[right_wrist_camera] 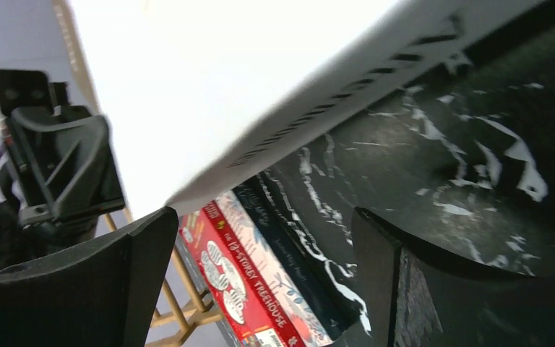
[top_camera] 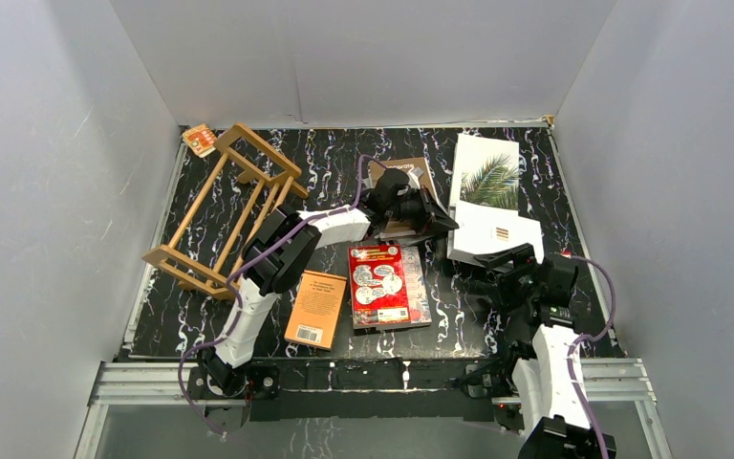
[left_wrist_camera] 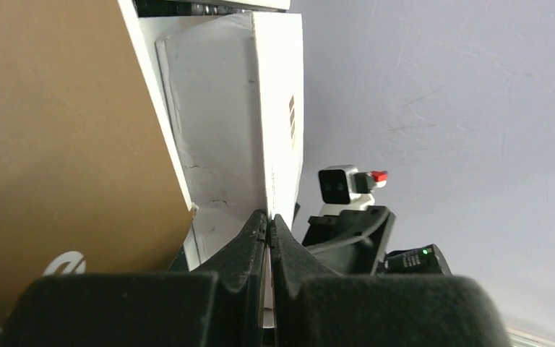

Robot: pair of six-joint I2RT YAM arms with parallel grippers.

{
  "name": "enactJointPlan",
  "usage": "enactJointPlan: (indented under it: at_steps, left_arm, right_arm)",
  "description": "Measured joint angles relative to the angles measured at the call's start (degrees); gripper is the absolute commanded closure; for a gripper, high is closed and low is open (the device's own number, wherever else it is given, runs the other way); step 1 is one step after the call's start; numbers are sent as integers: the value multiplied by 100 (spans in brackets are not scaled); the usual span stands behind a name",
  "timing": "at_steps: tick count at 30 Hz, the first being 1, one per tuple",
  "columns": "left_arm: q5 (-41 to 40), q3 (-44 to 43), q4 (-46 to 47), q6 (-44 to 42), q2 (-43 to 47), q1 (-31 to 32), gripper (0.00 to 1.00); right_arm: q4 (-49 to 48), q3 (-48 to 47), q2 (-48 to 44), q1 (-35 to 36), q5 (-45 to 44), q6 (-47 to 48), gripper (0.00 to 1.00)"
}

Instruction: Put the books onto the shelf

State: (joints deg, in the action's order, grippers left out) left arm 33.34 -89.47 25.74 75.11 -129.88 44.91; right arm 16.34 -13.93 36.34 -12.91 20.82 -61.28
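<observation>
The orange paperback book (top_camera: pixel 316 309) and red illustrated book (top_camera: pixel 378 285) lie on the black marbled table (top_camera: pixel 334 158), nearest the arm bases. The right gripper (right_wrist_camera: pixel 264 217) has its jaws wide apart at the near edge of the plain white book (top_camera: pixel 497 232), clamping nothing. The left gripper (left_wrist_camera: pixel 268 220) has its jaws together at that book's left edge; a grip on it cannot be confirmed. Beyond lie the brown book (top_camera: pixel 411 170) and white palm-leaf book (top_camera: pixel 487 172). The light wooden slatted shelf (top_camera: pixel 229 206) stands far left.
</observation>
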Motion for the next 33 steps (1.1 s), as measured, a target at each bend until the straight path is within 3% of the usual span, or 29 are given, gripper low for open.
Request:
enactJointPlan:
  at_steps: [10, 22, 33]
  left_arm:
    - [35, 0, 11, 125, -17, -81, 100]
    - [61, 0, 87, 251, -28, -87, 100]
    - [160, 0, 214, 380, -153, -92, 100]
  right_arm:
    - [-332, -509, -39, -13, 144, 114, 2]
    - [-957, 249, 48, -295, -125, -693, 1]
    - [-2135, 1019, 195, -501, -326, -1117, 1]
